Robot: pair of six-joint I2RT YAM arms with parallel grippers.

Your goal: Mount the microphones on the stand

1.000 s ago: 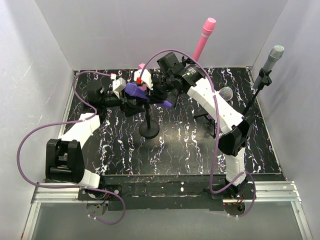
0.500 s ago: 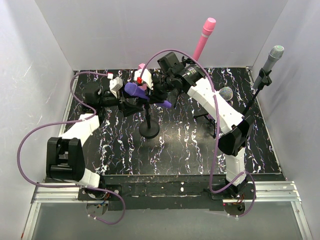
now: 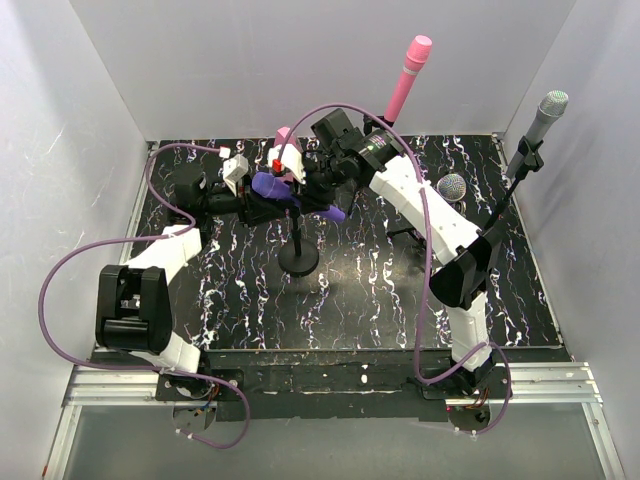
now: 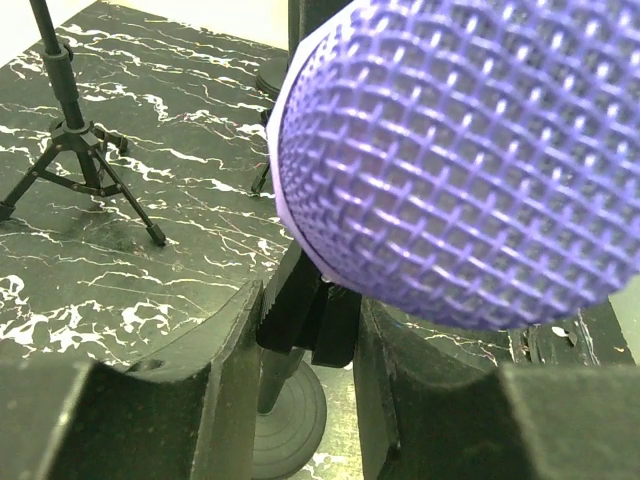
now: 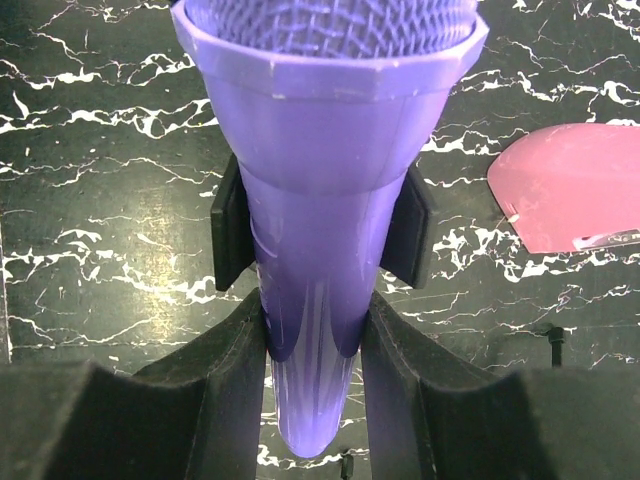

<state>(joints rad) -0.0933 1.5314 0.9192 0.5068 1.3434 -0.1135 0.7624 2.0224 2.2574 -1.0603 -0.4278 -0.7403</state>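
The violet microphone (image 3: 270, 186) lies on its side a little above the middle of the top picture, up in the air over the black table (image 3: 360, 300) with white streaks. Its round net head points left and its thin tail points right and a bit down. The right gripper (image 3: 318, 188) comes in from the right, and its two fingers are squeezed tight on the smooth body of the violet microphone. In the right wrist picture the body runs down between the two fingers. The two black arms of a clip (image 5: 232, 235) sit on each side of it, just above the fingers. I cannot tell if it is pushed all the way in. The left gripper (image 3: 250, 200) comes in from the left. In the left wrist picture its two fingers press on the black top part of the stand (image 3: 298, 262), and the big violet net head fills the upper right, right over the fingers. The stand's round foot sits on the table just below the middle of the top picture. The pink microphone (image 3: 405, 75) points up at the top, right of the middle. The silver-grey microphone (image 3: 541, 120) sits on a thin black pole at the upper right edge. The silver net head of the glittery microphone (image 3: 452, 187) peeks out beside the right arm. A pink block (image 3: 284, 134) lies just behind the grippers.
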